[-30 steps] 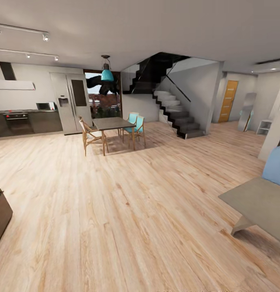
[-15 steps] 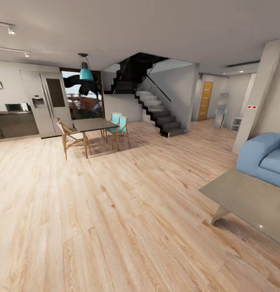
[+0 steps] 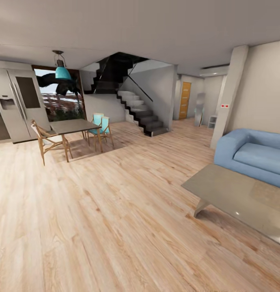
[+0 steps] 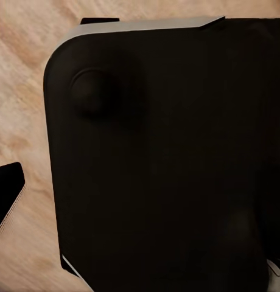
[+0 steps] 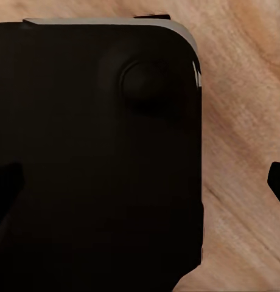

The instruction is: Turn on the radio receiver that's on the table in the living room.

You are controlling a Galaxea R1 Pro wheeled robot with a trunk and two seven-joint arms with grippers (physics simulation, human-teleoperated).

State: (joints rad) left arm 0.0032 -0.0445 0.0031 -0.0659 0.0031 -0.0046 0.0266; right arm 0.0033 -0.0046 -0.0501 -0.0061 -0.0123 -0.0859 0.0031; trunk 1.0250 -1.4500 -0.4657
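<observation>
Dark robot base (image 4: 164, 158) beneath wrists.

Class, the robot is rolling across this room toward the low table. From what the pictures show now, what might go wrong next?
1. The low table has a near corner and an angled leg jutting over the wood floor; the base might clip them.
2. No radio is visible on the part of the tabletop in frame, so it may need a search.
3. The blue sofa stands close behind the table, narrowing access there.

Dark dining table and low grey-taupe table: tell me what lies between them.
In the head view, only bare light wood floor lies between the dark dining table and the low grey-taupe table; nothing stands on that stretch.
</observation>
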